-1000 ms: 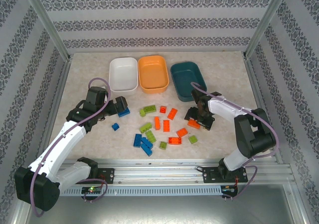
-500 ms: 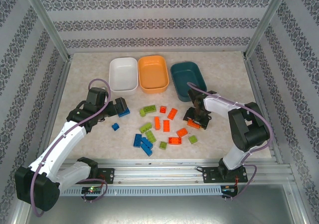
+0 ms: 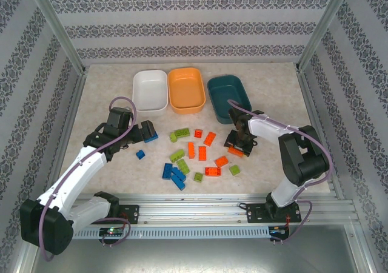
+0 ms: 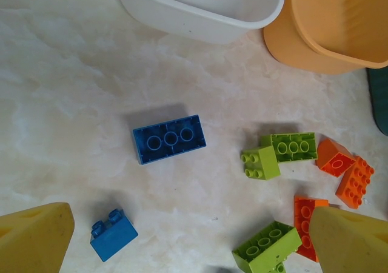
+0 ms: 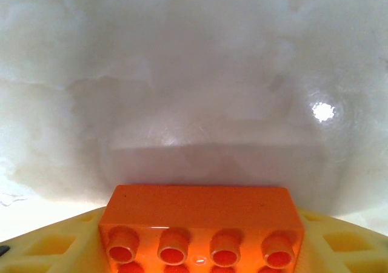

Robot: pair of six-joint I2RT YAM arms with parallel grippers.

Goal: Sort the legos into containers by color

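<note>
Step in hand: right arm picking an orange brick, left arm lining up on a blue one. Sorting looks barely begun, with loose bricks (image 3: 193, 150) clustered at lower centre of the surface (image 3: 273, 103).

Right tool (image 3: 239, 145) sits low at centre right of the top view, just below the teal tub (image 3: 226, 91). In the right wrist view the orange brick (image 5: 203, 215) is pinched between the yellow pads (image 5: 66, 236), studs toward the camera, so the tool is closed on it. Can't tell if the brick is off the surface yet. Next move, as I judge it: lift, swing up to the teal tub, clear the rim and release over it.

Left tool (image 3: 147, 130) is left of centre in the top view. The arm reaches up from the lower left, elbow bent, wrist angled down. In the left wrist view its fingertips (image 4: 36, 239) sit far apart at the bottom corners with nothing between them, so it is open. The blue oblong brick (image 4: 169, 139) lies flat mid frame, ahead of the tips. A small blue brick (image 4: 113, 234) is at lower left near one tip. The tool needs to advance, drop over one of them and close. Whether blue goes in the white tub (image 4: 206, 18) or the orange one is unclear.
</note>
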